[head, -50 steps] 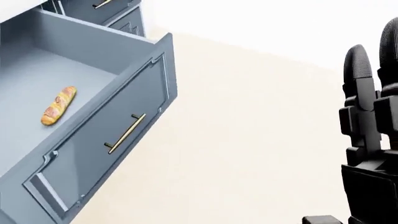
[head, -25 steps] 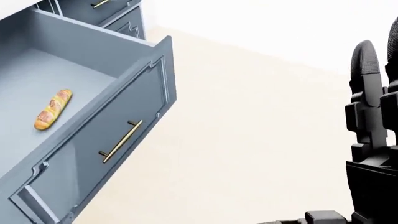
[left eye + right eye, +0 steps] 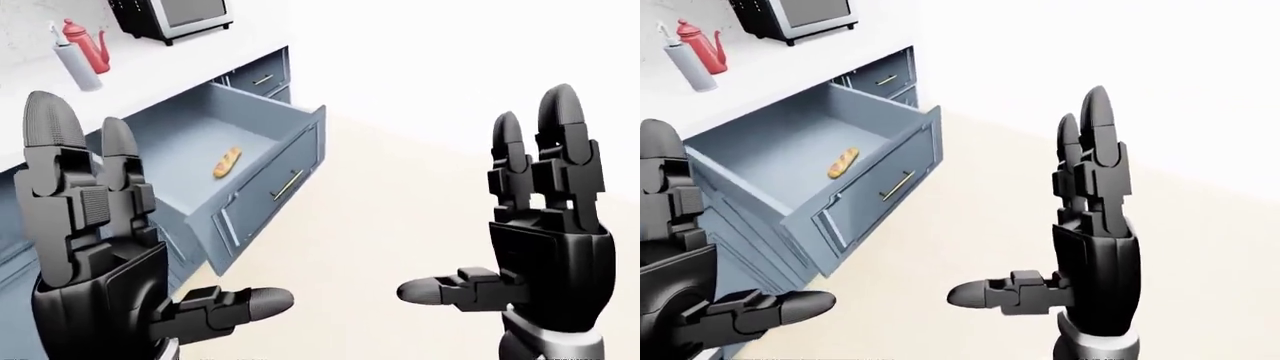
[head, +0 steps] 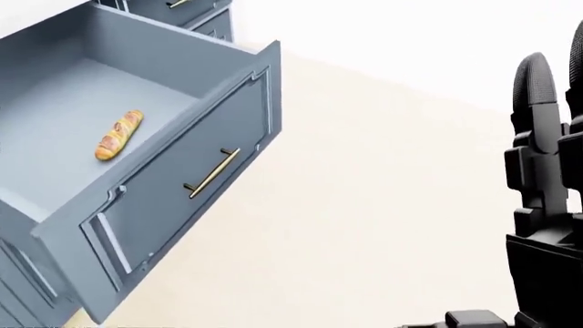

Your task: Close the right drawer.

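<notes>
Plainly, drawer (image 4: 173,184) open, unlabelled.

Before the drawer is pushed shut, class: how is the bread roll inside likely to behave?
The bread roll lies loose on the smooth floor of the open drawer, so it will probably slide or roll when the drawer moves. It looks small and light, so it should hardly resist. Nothing stands beside it to stop it.
</notes>
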